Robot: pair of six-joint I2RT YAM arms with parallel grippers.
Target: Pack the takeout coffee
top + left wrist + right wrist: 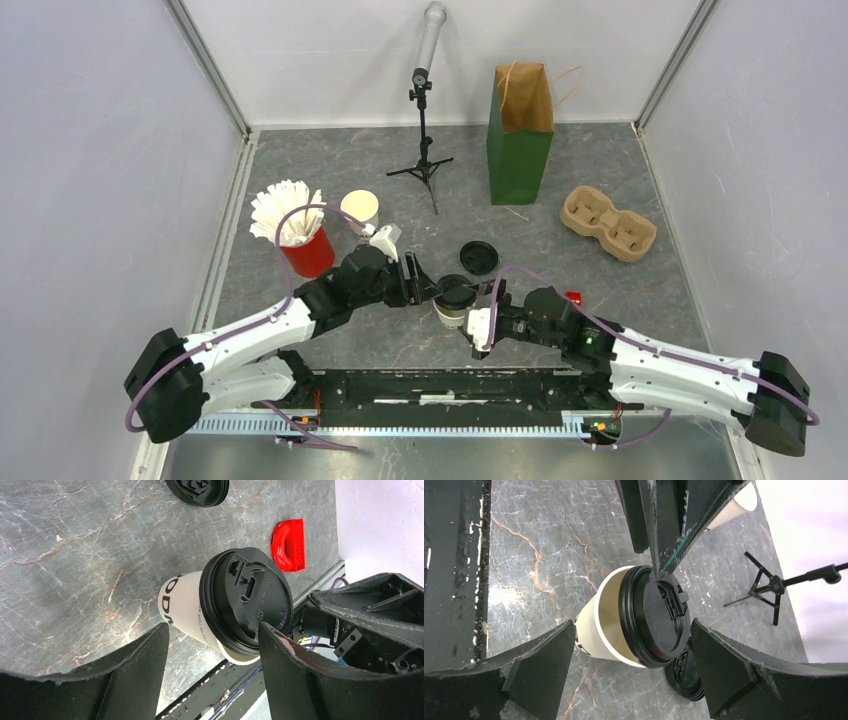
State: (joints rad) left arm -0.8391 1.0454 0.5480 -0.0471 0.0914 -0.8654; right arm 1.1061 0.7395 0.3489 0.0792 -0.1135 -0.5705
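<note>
Takeout coffee [456, 298] with its lid tilted and not fully on, upright on table [330, 170], left gripper [212, 630] and right gripper [633, 626] both spread astride it; move into green bag [519, 150] not yet done.

The cream paper cup [182, 611] (black lettering) has a round black plastic lid [247, 600]; the marbled tabletop [75, 555] is grey, rust-veined.

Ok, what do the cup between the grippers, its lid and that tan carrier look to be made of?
Cup: cream paper by its look, matte, with black lettering printed on the wall.
Lid: black plastic, faintly glossy, with a moulded sip tab and embossed marks.
Carrier: probably moulded pulp or cardboard, going by its dull tan surface and rounded wells. It is too small here to be sure.
</note>
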